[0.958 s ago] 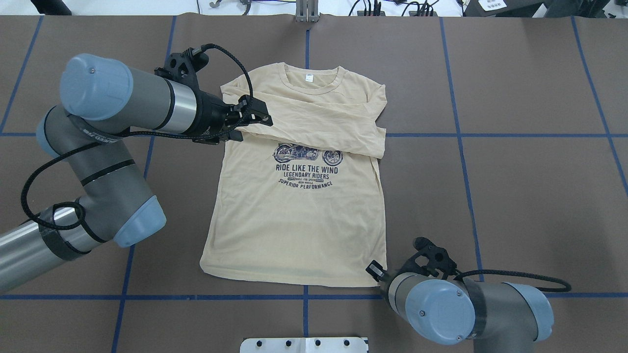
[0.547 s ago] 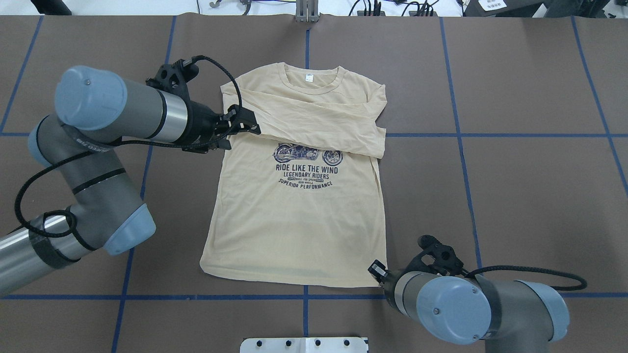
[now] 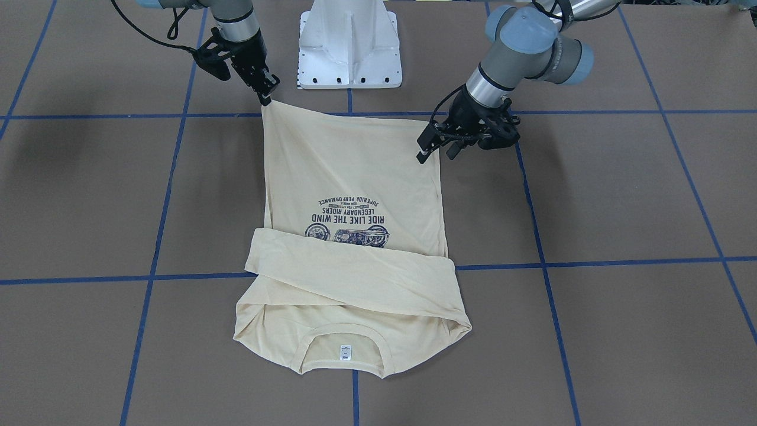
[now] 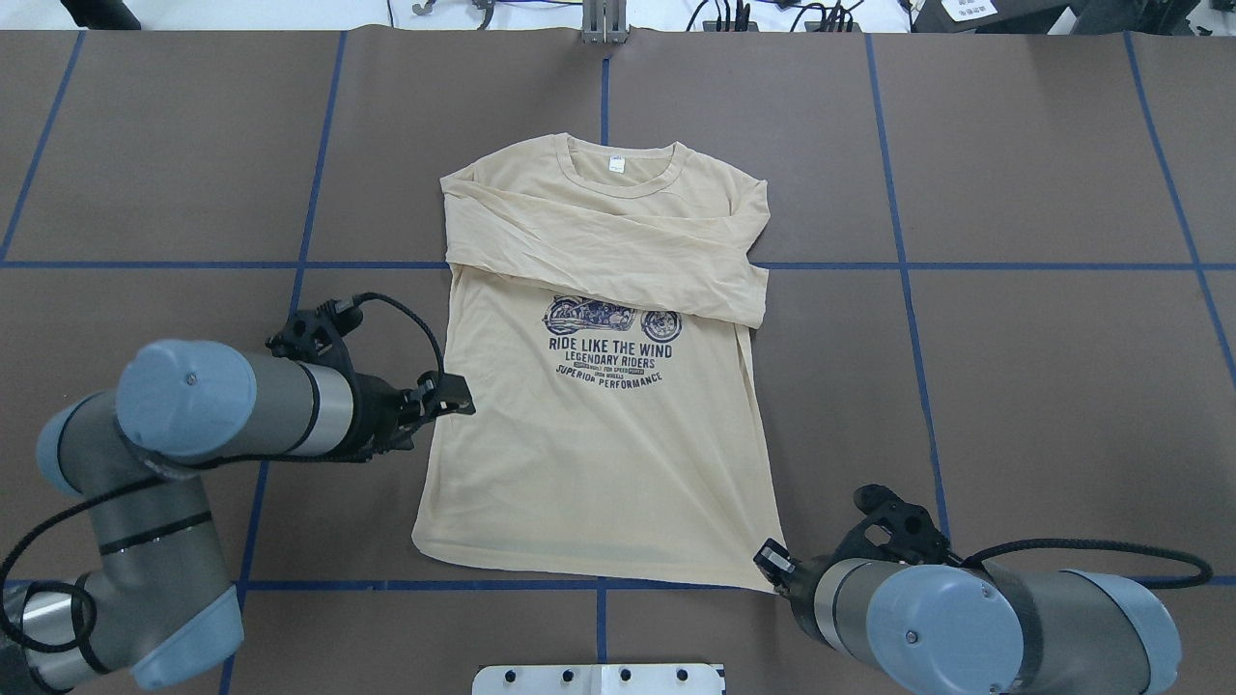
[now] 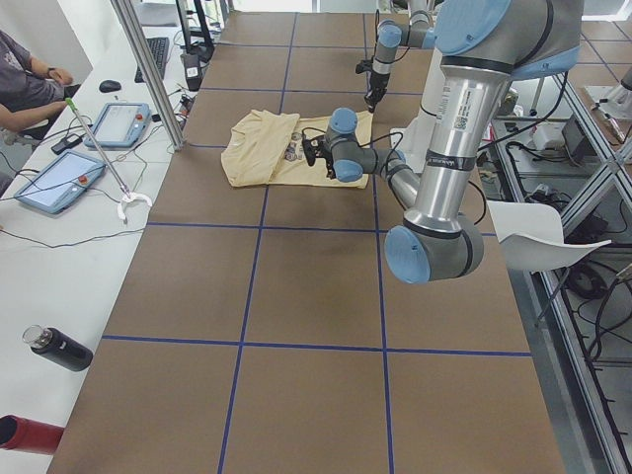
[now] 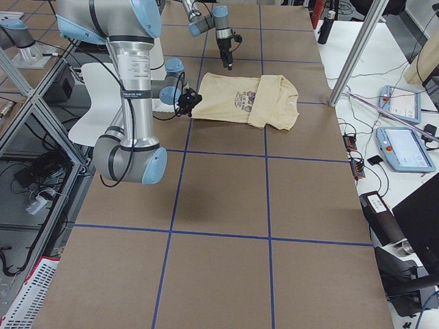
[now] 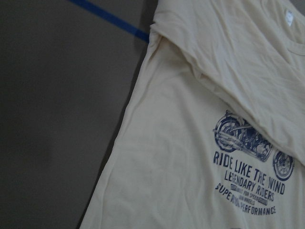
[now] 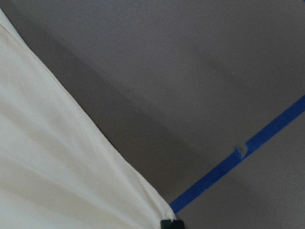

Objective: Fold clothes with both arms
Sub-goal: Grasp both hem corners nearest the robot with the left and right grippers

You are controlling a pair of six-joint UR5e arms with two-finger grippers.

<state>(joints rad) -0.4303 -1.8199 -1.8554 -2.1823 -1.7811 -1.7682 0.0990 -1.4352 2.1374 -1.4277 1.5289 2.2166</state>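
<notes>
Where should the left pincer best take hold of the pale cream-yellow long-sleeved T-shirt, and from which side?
Probably the free left hem corner of the pale cream-yellow T-shirt. It lies flat with bare brown table beside it, so the open left pincer should come low from outside that edge.

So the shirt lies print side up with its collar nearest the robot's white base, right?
Not quite: the shirt is print side up, but its hem, not its collar, is nearest the base. The front-facing view shows it.

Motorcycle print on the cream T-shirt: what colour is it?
Navy blue; the motorcycle print on the cream cotton T-shirt shows best in the left wrist-mounted view.
</notes>
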